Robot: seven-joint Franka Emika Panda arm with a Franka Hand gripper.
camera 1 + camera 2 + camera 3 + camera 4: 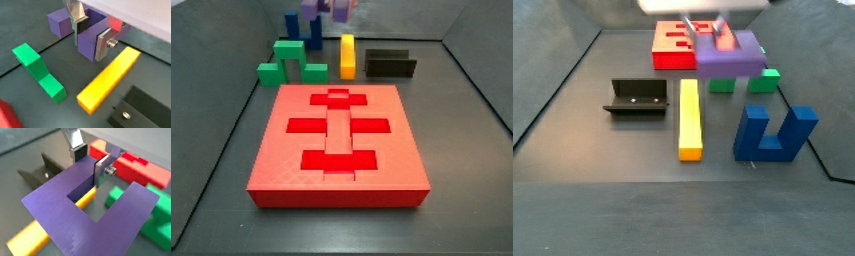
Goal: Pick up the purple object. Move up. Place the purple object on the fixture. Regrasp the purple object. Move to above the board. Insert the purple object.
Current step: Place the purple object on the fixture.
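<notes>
The purple object (727,55) is a U-shaped block held off the floor, hanging over the green pieces near the board's end. My gripper (711,32) is shut on one of its prongs. In both wrist views one finger (78,22) sits inside the U's slot and the other finger (102,46) presses the prong's outer face. The purple object (67,218) fills much of a wrist view. The black fixture (640,98) stands on the floor beside the yellow bar. The red board (338,130) lies flat with bright red recesses.
A yellow bar (690,120) lies between the fixture and a dark blue U-shaped block (774,135). Green stepped blocks (289,62) stand by the board's far end. Grey walls close in the floor on the sides.
</notes>
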